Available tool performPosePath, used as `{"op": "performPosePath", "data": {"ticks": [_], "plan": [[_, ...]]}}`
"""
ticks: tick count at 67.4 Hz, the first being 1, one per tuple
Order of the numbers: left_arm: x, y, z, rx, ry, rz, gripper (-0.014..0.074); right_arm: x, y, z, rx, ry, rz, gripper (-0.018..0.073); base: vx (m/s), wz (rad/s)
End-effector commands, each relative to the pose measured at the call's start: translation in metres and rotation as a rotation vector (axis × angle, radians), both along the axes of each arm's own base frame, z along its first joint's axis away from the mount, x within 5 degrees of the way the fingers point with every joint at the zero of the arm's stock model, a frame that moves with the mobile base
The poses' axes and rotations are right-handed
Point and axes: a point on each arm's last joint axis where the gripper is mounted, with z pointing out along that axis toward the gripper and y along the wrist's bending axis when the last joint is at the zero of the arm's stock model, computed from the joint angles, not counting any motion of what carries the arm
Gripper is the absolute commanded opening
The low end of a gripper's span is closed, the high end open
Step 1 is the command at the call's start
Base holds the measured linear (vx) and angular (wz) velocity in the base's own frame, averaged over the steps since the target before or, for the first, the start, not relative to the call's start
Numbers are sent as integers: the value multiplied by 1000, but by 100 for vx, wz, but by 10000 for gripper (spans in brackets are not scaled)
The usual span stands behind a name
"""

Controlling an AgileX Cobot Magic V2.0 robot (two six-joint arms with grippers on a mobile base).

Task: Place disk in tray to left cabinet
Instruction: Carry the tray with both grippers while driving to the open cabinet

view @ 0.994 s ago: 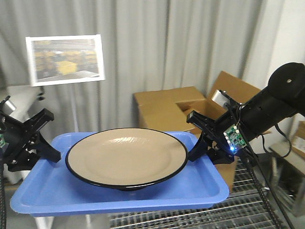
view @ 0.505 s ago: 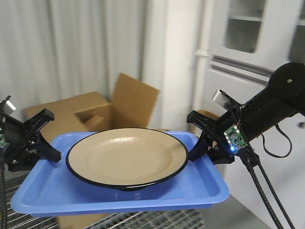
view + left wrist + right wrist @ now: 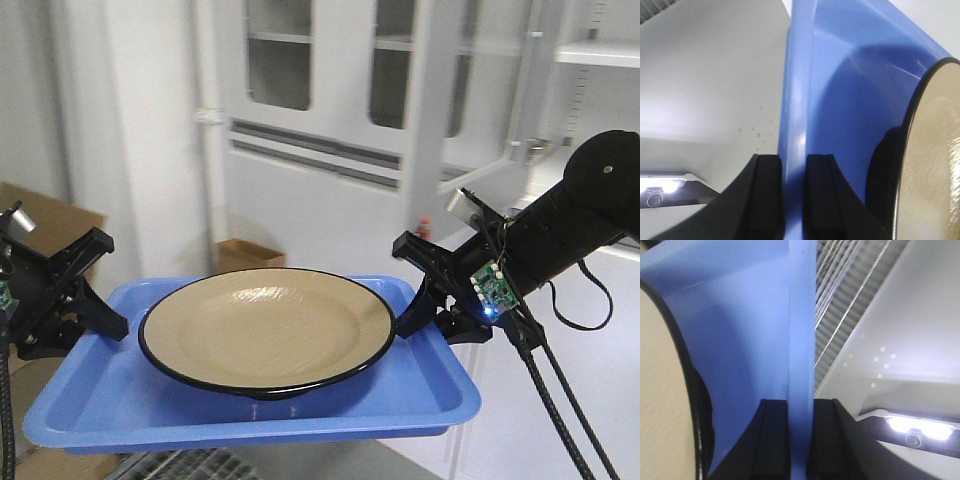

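The blue tray (image 3: 100, 400) hangs in the air, level, held at both short ends. The tan disk (image 3: 265, 325) with its black rim lies in the tray's middle. My left gripper (image 3: 105, 325) is shut on the tray's left rim, and my right gripper (image 3: 415, 310) is shut on its right rim. In the left wrist view the left gripper (image 3: 792, 170) pinches the rim of the tray (image 3: 795, 100), with the disk (image 3: 935, 160) beside it. The right wrist view has the right gripper (image 3: 801, 415) clamped on the tray rim (image 3: 802, 315), next to the disk (image 3: 660, 390). The left cabinet is in view behind the tray.
White cabinets with glass doors (image 3: 330, 90) fill the background. A small cardboard box (image 3: 240, 255) sits on the floor behind the tray, and a larger one (image 3: 40, 215) stands at far left. A wire rack (image 3: 840, 305) lies below the tray.
The background has swept from grey curtains and cardboard boxes to white glass-door cabinets. Tray, disk and both grippers keep the same places in the view.
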Motion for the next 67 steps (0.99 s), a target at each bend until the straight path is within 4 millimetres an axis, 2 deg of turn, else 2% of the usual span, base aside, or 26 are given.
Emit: {"op": "performPosePath", "data": {"ticks": [1, 44, 67], "plan": [[-17, -19, 37, -182, -59, -34, 0, -20, 13, 41, 162, -55, 41, -4, 16, -62], [-17, -19, 37, -182, -59, -34, 0, -20, 13, 41, 162, -55, 41, -4, 18, -68], [-17, -19, 37, -182, -59, -34, 0, -20, 13, 41, 162, -55, 41, -4, 22, -42]]}}
